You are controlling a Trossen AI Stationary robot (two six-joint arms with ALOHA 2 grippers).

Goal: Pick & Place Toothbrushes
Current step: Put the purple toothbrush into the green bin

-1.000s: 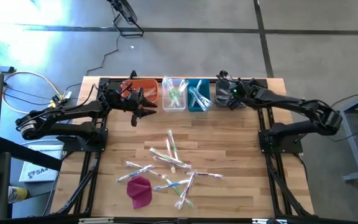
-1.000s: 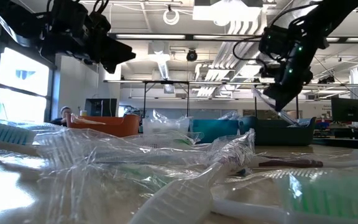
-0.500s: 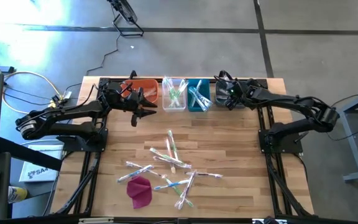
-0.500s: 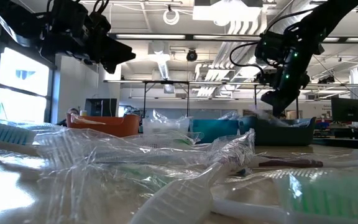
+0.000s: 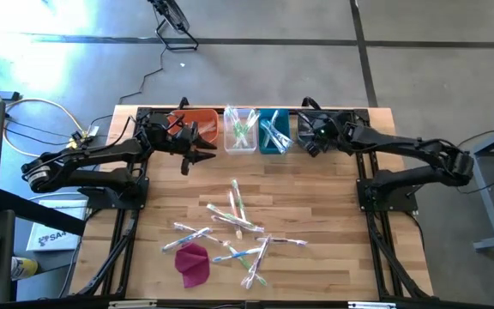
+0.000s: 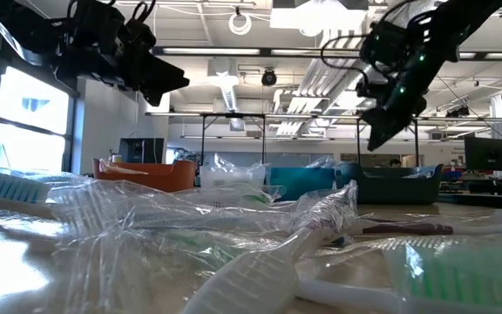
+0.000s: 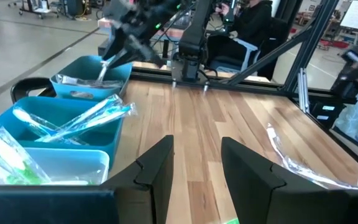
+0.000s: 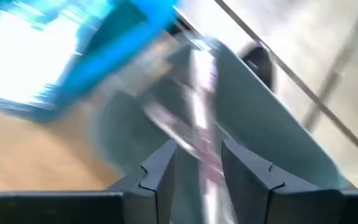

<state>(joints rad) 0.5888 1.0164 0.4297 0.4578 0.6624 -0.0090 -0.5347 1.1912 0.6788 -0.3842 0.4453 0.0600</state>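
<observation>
Wooden slats of the table (image 5: 316,206) are filling the high view, with four bins lined along the far edge: an orange bin (image 5: 201,126), a clear bin (image 5: 240,130), a blue bin (image 5: 274,133) and a grey bin (image 5: 309,129). Compared with one second ago, the right gripper (image 5: 309,148) is sitting slightly nearer the table's middle, at the near rim of the grey bin, while the left gripper (image 5: 197,157) is remaining just in front of the orange bin. Loose toothbrushes (image 5: 234,225) are lying scattered on the near half of the table, well apart from both grippers, with a magenta cloth (image 5: 194,263) beside them. In the low view, the right gripper (image 6: 378,133) is hanging higher above the grey bin (image 6: 399,185) than before, and the wrapped stick seen below it a second ago is no longer hanging there; wrapped toothbrushes (image 6: 234,235) are crowding the foreground and hiding much of the tabletop. In the left wrist view, the left fingers (image 7: 157,168) are standing apart with nothing between them, facing bare wood beside the blue bin (image 7: 55,124). In the right wrist view, the right fingers (image 8: 160,168) are standing apart, empty, above a wrapped toothbrush (image 8: 201,93) lying in the grey bin (image 8: 272,124).
</observation>
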